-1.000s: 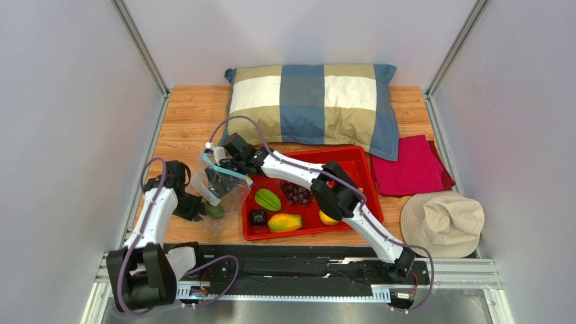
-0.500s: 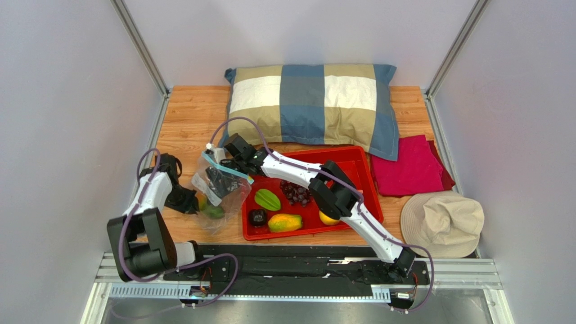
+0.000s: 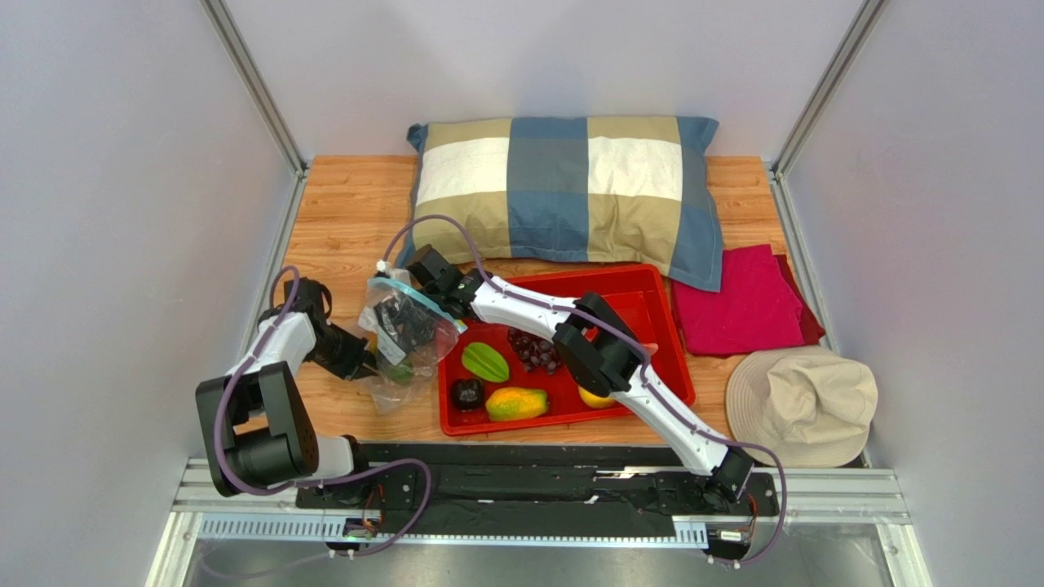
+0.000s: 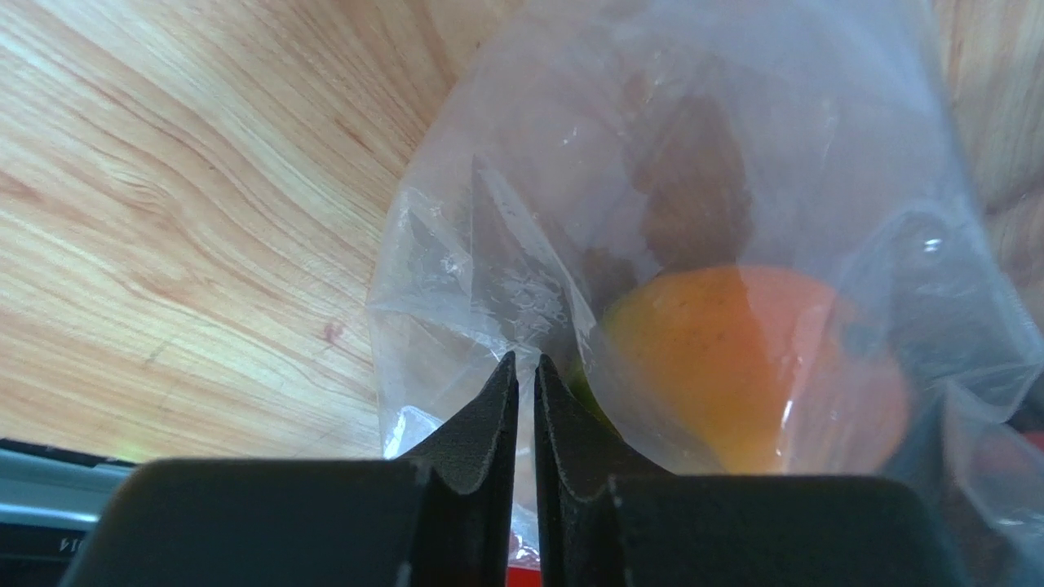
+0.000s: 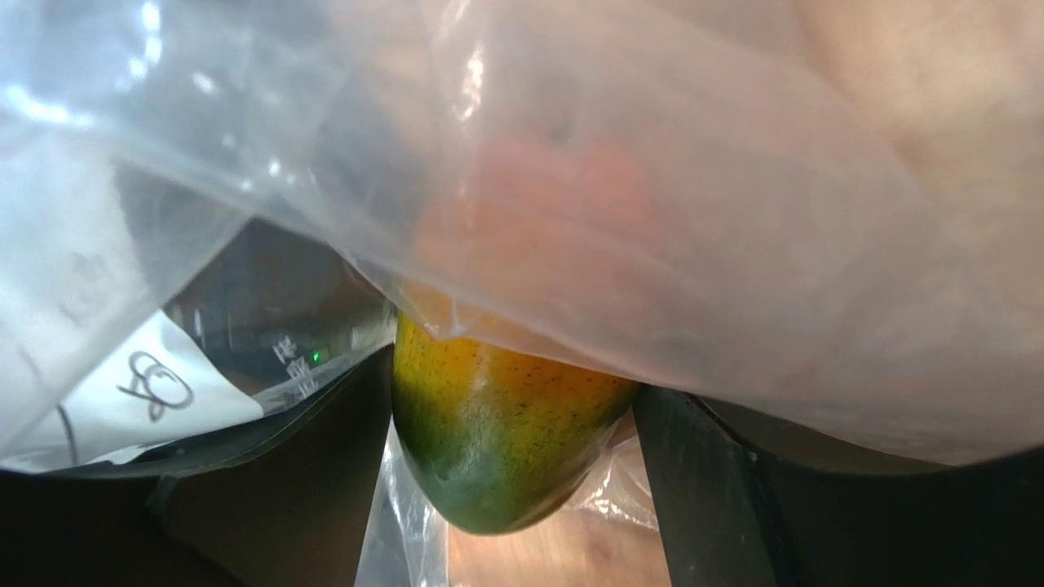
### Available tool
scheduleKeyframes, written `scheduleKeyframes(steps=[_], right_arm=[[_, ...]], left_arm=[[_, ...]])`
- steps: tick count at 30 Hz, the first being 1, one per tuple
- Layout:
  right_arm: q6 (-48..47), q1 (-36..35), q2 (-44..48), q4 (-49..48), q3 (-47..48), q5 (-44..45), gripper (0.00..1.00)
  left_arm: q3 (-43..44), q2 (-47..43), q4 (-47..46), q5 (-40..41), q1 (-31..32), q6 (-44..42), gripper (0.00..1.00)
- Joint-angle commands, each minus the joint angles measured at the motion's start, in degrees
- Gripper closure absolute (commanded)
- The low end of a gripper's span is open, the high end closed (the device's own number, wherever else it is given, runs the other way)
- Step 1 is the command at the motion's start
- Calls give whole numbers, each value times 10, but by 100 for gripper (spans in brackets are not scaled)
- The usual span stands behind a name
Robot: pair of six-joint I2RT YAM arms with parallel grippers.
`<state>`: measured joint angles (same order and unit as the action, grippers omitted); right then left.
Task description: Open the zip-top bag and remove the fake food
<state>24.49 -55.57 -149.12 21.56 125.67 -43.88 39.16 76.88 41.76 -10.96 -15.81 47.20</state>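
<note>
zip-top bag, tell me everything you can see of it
The zip-top bag is clear, crinkly plastic with a blue-green zip strip along its raised top edge. It stands crumpled on the wooden table, just left of the red tray. The left gripper pinches a lower fold; the right gripper reaches into the mouth, closing on an orange-green mango inside.

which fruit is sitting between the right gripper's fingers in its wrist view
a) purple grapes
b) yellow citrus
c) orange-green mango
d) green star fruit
C: the right wrist view shows an orange-green mango between the fingers of the right gripper, under the clear film of the zip-top bag. The star fruit and grapes lie in the red tray.
</note>
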Motion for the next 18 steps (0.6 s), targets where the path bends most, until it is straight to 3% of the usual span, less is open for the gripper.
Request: scheduleKeyframes(steps=[1,4,5,7,9,13,18], right_arm=[[22,4,-27,-10,30,65,28],[26,7,-11,1,22,73,44],[26,8,6,5,17,73,55],[28,13,25,23,11,74,66],[42,15,51,34,11,67,84],[65,23,96,53,10,57,95],[125,52,126,52,5,31,97]], left_arm=[[-12,-24,-12,-33,3,-4,87],[-4,-69,18,-5,3,-12,86],[7,-84,28,10,2,-18,85],[22,-131,51,19,2,-40,80],[48,-165,69,37,2,-66,71],[87,-178,114,81,7,-71,59],[110,-207,138,60,7,-67,45]])
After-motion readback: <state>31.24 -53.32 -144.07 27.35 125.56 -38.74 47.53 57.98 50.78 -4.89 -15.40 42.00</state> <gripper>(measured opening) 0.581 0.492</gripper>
